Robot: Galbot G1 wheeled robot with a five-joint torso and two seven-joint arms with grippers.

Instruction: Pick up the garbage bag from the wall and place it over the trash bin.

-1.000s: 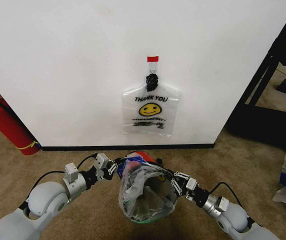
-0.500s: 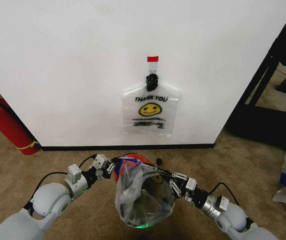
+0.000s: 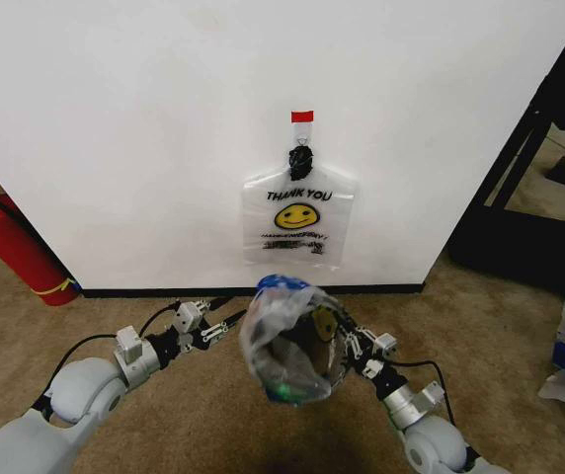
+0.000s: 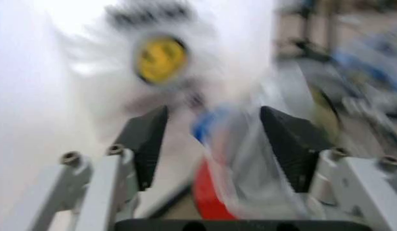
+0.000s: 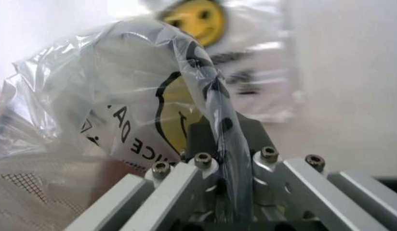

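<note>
Two grippers flank the garbage bag (image 3: pixel 287 341) low before the wall (image 3: pixel 144 138). Right gripper (image 3: pixel 342 341) has its fingers pinched tight on a fold of the bag; left gripper (image 3: pixel 225 324) sits beside the bag's other edge, jaws spread, nothing between them. Trash bin (image 5: pixel 19 192) mesh shows through the film. Farther back, a second smiley bag (image 3: pixel 297 219) hangs from the wall's black hook (image 3: pixel 300 156).

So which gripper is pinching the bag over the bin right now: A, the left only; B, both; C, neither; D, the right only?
D: in the right wrist view the right gripper is shut on a fold of the bag, while in the left wrist view the left gripper stands open with nothing between its fingers.
</note>
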